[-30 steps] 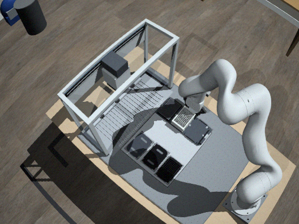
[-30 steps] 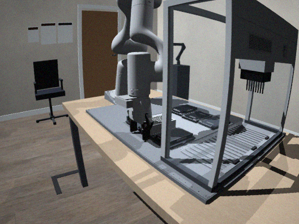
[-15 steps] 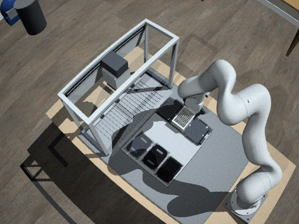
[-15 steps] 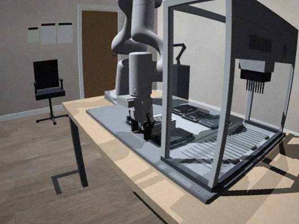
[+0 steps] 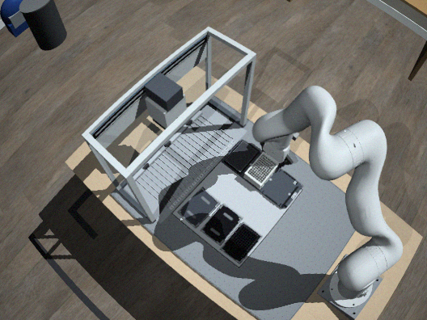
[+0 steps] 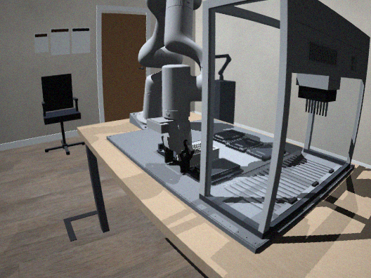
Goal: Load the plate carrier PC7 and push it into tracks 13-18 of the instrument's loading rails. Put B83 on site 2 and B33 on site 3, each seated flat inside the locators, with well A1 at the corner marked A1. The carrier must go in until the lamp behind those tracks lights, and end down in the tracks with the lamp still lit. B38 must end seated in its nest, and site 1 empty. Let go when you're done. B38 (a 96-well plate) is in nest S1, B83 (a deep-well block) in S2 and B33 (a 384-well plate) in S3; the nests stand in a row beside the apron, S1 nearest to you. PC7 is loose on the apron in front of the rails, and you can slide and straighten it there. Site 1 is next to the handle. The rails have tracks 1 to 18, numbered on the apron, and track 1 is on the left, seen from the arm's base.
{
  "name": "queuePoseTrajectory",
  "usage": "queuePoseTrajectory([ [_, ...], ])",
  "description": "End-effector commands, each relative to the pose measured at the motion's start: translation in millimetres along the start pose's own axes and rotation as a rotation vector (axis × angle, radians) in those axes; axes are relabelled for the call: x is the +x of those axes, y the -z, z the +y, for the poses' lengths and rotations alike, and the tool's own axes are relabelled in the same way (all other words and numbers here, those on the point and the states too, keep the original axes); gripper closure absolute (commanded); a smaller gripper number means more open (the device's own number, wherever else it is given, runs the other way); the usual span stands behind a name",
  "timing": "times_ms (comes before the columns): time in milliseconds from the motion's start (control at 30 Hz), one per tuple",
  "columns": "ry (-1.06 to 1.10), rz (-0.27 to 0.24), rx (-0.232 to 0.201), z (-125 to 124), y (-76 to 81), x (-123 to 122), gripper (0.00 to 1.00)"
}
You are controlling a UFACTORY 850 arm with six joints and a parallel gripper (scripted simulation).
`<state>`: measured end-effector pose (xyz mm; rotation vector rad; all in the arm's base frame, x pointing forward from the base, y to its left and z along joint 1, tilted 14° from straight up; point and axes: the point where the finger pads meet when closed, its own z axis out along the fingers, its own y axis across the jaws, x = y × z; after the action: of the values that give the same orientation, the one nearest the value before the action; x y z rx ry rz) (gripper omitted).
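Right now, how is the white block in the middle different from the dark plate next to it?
The block is pale with dotted wells that show. The plate is dark, and its wells are too fine to see. The block stands taller, while the plate lies low. The open gripper hangs at the block's end, not at the plate's. Both are rectangles, and they sit side by side in the same row.
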<state>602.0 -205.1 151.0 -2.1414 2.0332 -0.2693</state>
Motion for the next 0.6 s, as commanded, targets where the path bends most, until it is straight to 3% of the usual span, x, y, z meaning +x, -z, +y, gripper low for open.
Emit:
queuePoseTrajectory([
  [0,0.000,0.001,0.002,-1.0,1.0,-2.0,0.00],
  [567,0.000,0.001,0.002,-1.0,1.0,-9.5,0.00],
])
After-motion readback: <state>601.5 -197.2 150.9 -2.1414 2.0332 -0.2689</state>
